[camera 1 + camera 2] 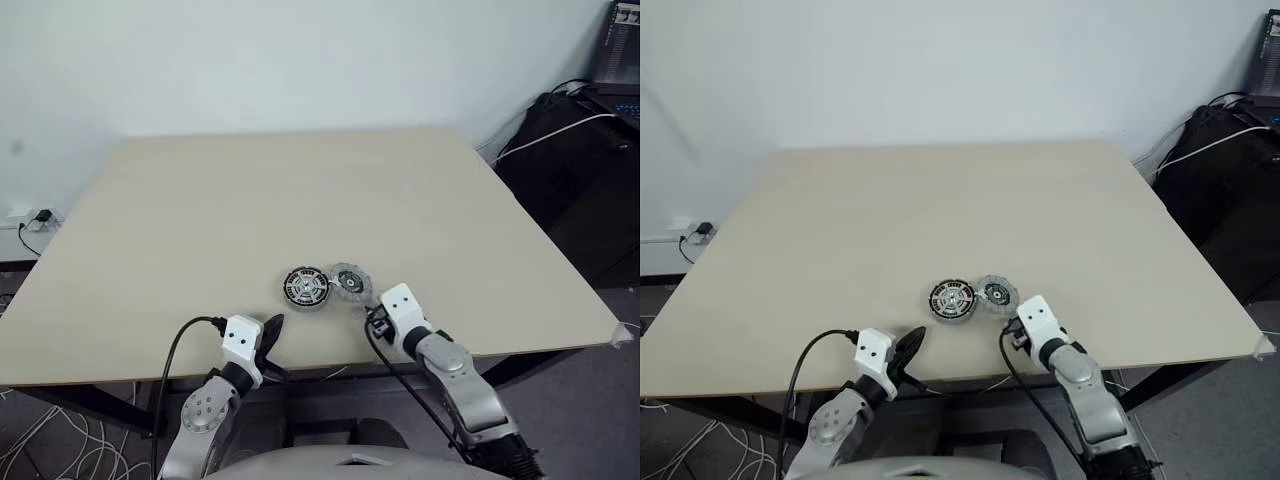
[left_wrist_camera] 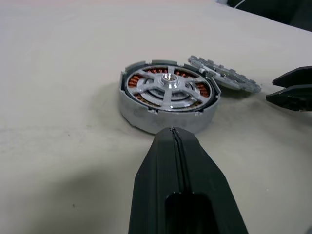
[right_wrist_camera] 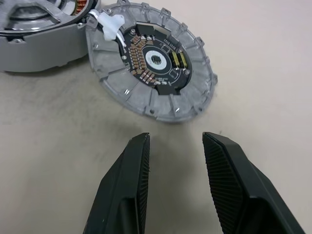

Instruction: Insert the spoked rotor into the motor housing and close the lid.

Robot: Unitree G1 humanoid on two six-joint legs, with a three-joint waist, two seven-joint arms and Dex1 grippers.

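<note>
The right claw (image 3: 173, 183) hovers low over the worktop (image 1: 200, 220) with its two black fingers apart and nothing between them, and the lid (image 3: 155, 62) lies straight ahead of the fingertips, just beyond them and not touched. The lid is not flat: its left edge leans up on the motor housing (image 2: 168, 100), where the spoked rotor (image 2: 167, 86) already appears seated over the copper windings. Being round, the lid offers no long axis; its tilt is what the grasp has to match. The left claw (image 2: 174, 163), fingers pressed together and empty, points at the housing's near wall, close but apart. The right arm is the nearer to the lid and looks best placed to take it.
</note>
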